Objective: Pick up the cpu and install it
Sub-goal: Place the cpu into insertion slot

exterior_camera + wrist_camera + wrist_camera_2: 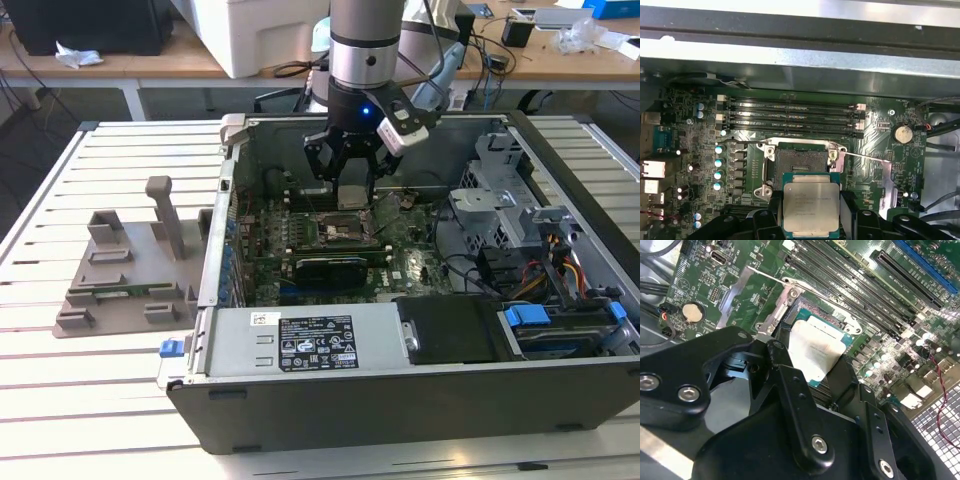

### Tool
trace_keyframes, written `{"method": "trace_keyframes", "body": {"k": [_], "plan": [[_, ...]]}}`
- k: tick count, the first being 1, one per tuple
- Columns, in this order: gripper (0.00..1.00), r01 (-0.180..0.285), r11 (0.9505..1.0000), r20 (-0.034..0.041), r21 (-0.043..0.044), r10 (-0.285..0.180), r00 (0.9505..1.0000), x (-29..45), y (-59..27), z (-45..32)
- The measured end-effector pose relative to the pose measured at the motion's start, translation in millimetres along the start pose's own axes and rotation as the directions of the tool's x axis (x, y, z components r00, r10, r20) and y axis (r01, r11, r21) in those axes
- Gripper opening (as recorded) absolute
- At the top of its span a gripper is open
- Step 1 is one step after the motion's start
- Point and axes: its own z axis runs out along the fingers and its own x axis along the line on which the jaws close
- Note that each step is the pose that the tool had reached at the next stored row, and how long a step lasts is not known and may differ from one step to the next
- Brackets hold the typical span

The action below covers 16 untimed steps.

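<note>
Black-linked and jointed, the gripper (810, 362) crowded the foreground in both wrist views, drawn narrow on two opposite edges of the cpu (810, 207), a small flat square chip with a silver-grey metal lid and a thin green rim; the chip hung level in that hold, above the board and touching nothing else. Near it lay the open black rectangular socket (799, 162), ringed by a bright steel frame (801, 144), with a thin wire lever (865, 158) lying out to one side; on the socket's far side ran four long black memory slots (790, 117); a round silver coin battery (901, 133) sat farther off on the green motherboard (700, 150).

All of this lay inside the dark grey metal computer case (400, 410); at the exterior view's left, just beside the case, a grey plastic holder tray (120, 280) stood on the white slatted table (50, 420).

By my reading the pick-up was done and the carry to the socket was in hand, the seating not yet made; that seating would call for the chip's edges squared to the socket, a level attitude, and a gentle descent, since the contacts looked delicate.
</note>
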Motion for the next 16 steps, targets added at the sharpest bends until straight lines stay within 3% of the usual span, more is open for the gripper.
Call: {"method": "trace_keyframes", "body": {"k": [4,9,11,12,14,16], "plan": [[0.54,-0.085,0.9963,-0.0026,0.0008,0.085,0.9963,0.0,0.0,0.0],[0.54,-0.169,0.9856,-0.0049,0.0021,0.169,0.9856,0.0,0.0,0.2],[0.54,-0.214,0.9769,-0.0062,0.0027,0.214,0.9768,0.0,0.0,0.2],[0.54,-0.242,0.9703,-0.0070,0.0030,0.242,0.9702,0.0,0.0,0.2],[0.54,-0.266,0.9638,-0.0077,0.0033,0.266,0.9638,0.0,0.0,0.2],[0.54,-0.312,0.9502,-0.0089,0.0041,0.312,0.9502,0.0,0.0,0.3]]}}
